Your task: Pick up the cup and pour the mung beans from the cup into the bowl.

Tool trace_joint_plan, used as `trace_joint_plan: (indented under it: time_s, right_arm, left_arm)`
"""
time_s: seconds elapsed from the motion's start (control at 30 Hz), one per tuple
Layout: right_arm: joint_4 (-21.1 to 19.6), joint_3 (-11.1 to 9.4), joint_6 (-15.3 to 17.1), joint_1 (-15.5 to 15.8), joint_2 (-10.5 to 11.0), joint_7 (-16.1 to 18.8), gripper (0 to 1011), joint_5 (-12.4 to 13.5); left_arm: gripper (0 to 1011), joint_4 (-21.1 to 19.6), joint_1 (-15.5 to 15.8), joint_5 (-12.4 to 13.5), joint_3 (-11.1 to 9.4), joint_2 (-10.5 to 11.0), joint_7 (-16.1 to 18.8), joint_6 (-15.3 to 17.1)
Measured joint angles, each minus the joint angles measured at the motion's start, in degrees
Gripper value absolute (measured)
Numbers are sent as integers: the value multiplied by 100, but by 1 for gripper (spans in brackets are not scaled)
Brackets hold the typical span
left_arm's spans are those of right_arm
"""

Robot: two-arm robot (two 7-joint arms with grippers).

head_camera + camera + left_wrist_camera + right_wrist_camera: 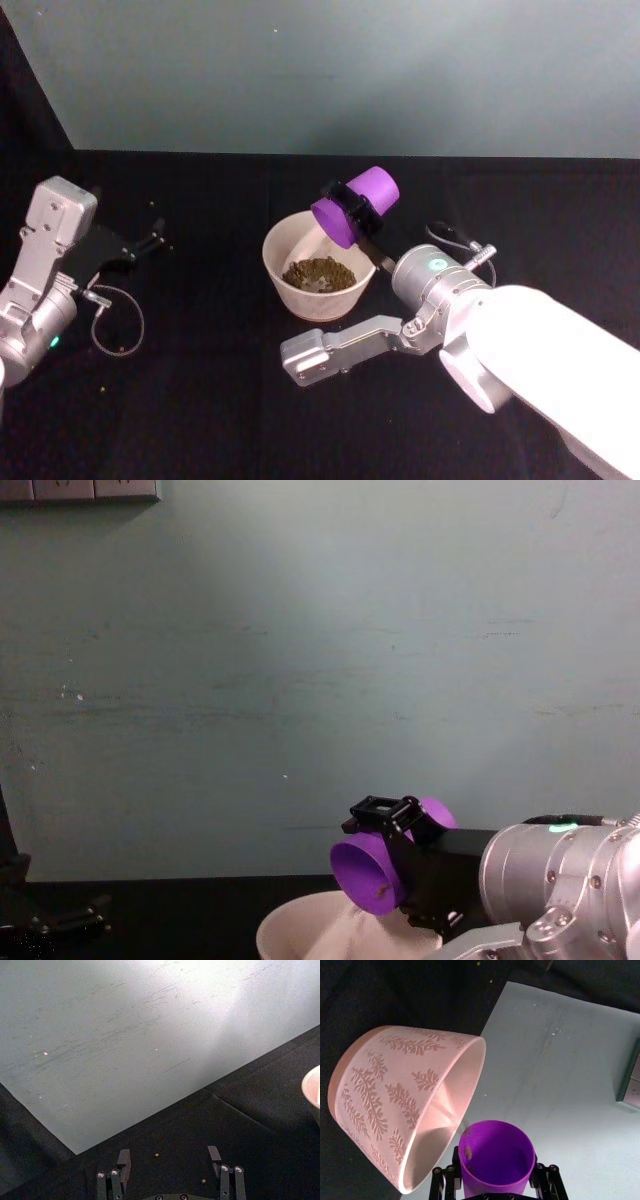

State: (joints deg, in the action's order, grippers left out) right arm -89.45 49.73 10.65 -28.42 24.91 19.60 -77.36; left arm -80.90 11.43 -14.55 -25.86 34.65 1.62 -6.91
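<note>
Mung beans (318, 272) heap in the bowl (275, 240). Over its far rim, the right gripper (356, 218) pinches the cup (360, 200), tipped mouth-down (one bean seems stuck inside): tilt further, mouth over centre. Left gripper (170, 1160) rests spread, well left.

We see a black table (200, 420) meeting a pale grey-green wall (350, 70), with what may be sockets (80, 490) high up.

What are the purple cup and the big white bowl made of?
The cup looks like plastic: even bright purple, thin wall, smooth with a soft sheen. The bowl seems glazed ceramic, perhaps melamine: thick pale wall, leaf pattern outside, duller brownish band at its base.
</note>
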Motion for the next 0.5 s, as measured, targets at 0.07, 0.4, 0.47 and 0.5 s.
trace_joint_plan:
  time_s: [0.07,0.4,0.47,0.5]
  right_arm:
    - [1,38,21,-20,9,1,735,-91]
    - [-81,830,161,-403,145,445,734,-1594]
    - [-97,966,155,-468,156,565,734,-1880]
    - [-111,1056,145,-513,165,649,734,-2074]
  left_arm:
    - [1000,0,0,0,0,0,0,0]
    - [1000,0,0,0,0,0,0,0]
    - [1000,0,0,0,0,0,0,0]
    - [1000,0,0,0,0,0,0,0]
